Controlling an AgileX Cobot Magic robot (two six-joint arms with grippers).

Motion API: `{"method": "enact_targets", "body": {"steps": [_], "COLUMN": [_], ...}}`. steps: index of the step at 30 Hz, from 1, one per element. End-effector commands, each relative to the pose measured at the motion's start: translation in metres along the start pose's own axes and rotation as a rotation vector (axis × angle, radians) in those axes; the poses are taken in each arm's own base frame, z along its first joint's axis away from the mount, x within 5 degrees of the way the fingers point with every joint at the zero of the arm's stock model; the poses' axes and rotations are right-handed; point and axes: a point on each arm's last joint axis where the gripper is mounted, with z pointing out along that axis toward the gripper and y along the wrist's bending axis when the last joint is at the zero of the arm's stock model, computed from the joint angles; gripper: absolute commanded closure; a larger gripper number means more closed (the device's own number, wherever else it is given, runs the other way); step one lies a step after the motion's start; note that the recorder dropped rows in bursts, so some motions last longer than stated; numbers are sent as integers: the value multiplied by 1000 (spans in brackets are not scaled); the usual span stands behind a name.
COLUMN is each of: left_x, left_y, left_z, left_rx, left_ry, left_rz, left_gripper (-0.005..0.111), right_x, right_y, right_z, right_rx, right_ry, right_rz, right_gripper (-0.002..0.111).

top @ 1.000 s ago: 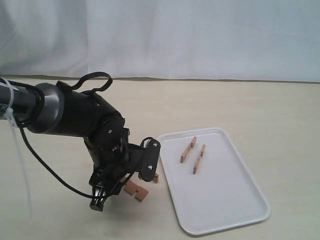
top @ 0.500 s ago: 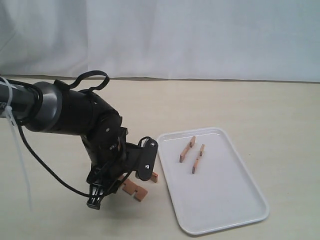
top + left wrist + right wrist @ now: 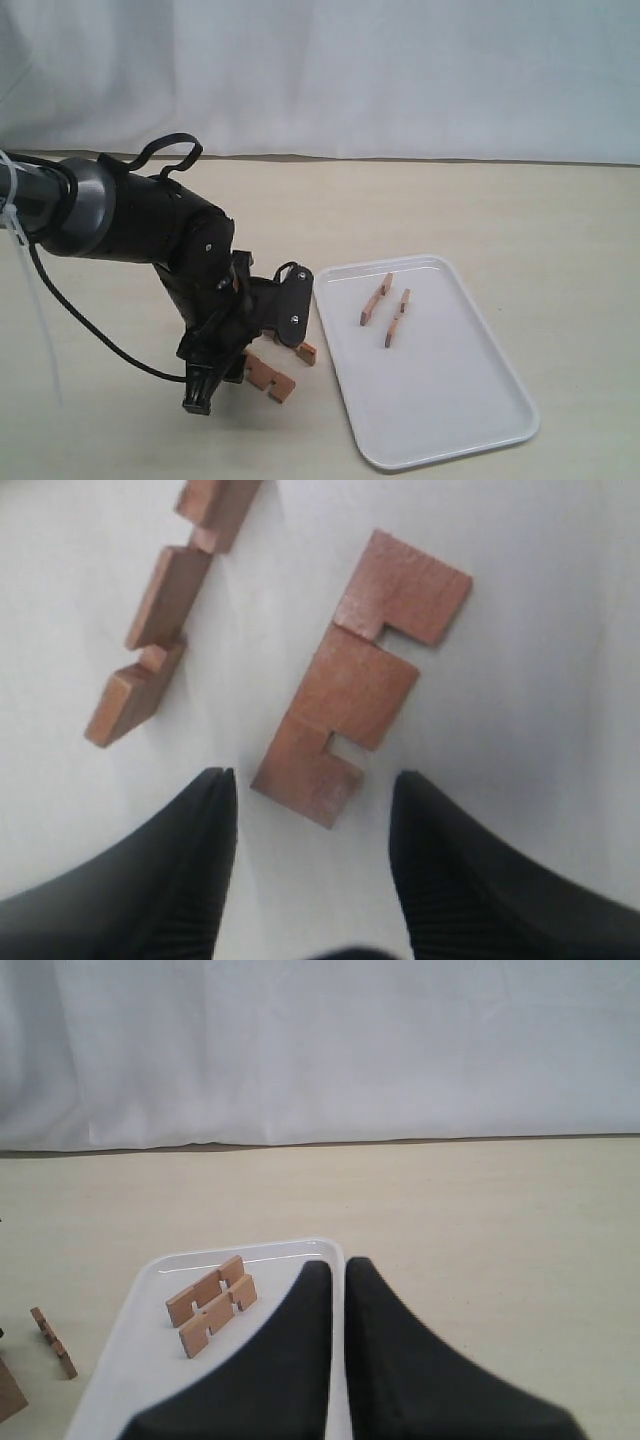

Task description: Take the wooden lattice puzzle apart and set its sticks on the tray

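The white tray point(image 3: 450, 390), just beside the left end effector point(image 3: 312, 782), already holds two sticks point(image 3: 377, 299), so I'd call it half done. The left arm has eased back this last second, baring a flat stick point(image 3: 360, 675) on the counter point(image 3: 520, 220). Its near end lies just ahead of the wide-open, empty fingers, with another stick point(image 3: 160, 630) just off to one side. The right end effector point(image 3: 337, 1265) is pinched together, empty.

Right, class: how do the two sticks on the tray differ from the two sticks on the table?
The tray pair lies inside the tray; the table pair lies beside it. The open left gripper hovers over the table pair, not the tray pair. All are notched reddish-brown wood.
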Motion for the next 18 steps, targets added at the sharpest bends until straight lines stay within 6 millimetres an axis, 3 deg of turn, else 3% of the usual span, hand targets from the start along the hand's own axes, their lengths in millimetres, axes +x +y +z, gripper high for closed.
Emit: {"method": "enact_targets", "body": {"steps": [1, 8, 14, 18], "left_x": [1, 4, 7, 4], "left_y": [-1, -7, 7, 13], "left_z": [1, -1, -14, -17], "left_rx": [13, 96, 148, 113], "left_ry": [-6, 17, -18, -31], "left_rz": [-69, -43, -82, -34], "left_gripper": [61, 61, 60, 53], "right_x": [1, 1, 1, 1], "right_y": [0, 0, 0, 0], "right_z": [0, 0, 0, 0], "right_rx": [0, 0, 0, 0], "right_ry": [1, 1, 1, 1], "right_rz": [-16, -16, -16, -16], "right_gripper": [104, 104, 104, 104]}}
